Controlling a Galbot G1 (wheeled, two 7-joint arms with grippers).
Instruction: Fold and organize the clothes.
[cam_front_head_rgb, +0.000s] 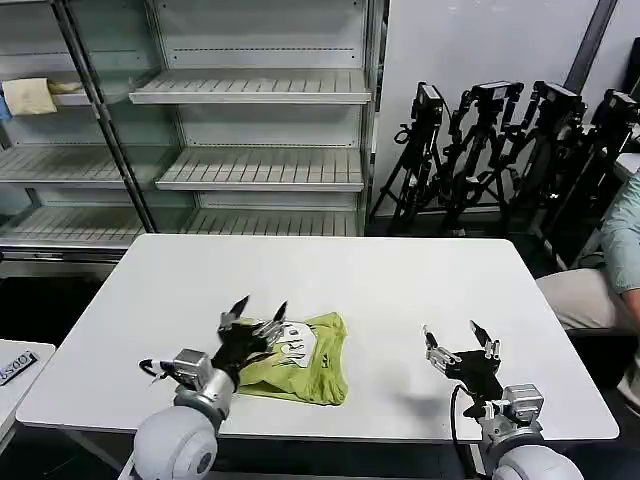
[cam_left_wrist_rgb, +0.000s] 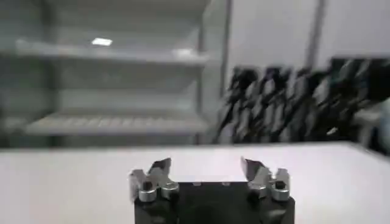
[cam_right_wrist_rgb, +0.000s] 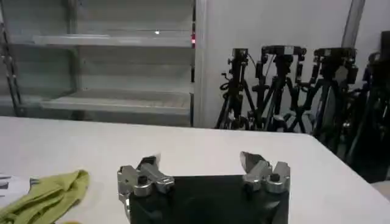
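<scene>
The lime yellow-green T-shirt (cam_front_head_rgb: 305, 360) lies folded into a small bundle near the front of the white table (cam_front_head_rgb: 400, 280), its white graphic facing up. My left gripper (cam_front_head_rgb: 261, 311) hovers open well above the shirt's left part, nothing between its fingers. In the left wrist view that gripper (cam_left_wrist_rgb: 206, 166) stands open over bare tabletop. My right gripper (cam_front_head_rgb: 458, 333) is open to the right of the shirt, clear of it. The right wrist view has the open right gripper (cam_right_wrist_rgb: 200, 163) with a corner of the shirt (cam_right_wrist_rgb: 46, 193) off to one side.
Metal shelving (cam_front_head_rgb: 250, 130) stands behind the table, with a pale cream cloth (cam_front_head_rgb: 30, 95) on an upper left shelf. Black tripods (cam_front_head_rgb: 510, 150) line the wall at back right. A person's arm and lap (cam_front_head_rgb: 605, 260) sit at the table's right edge.
</scene>
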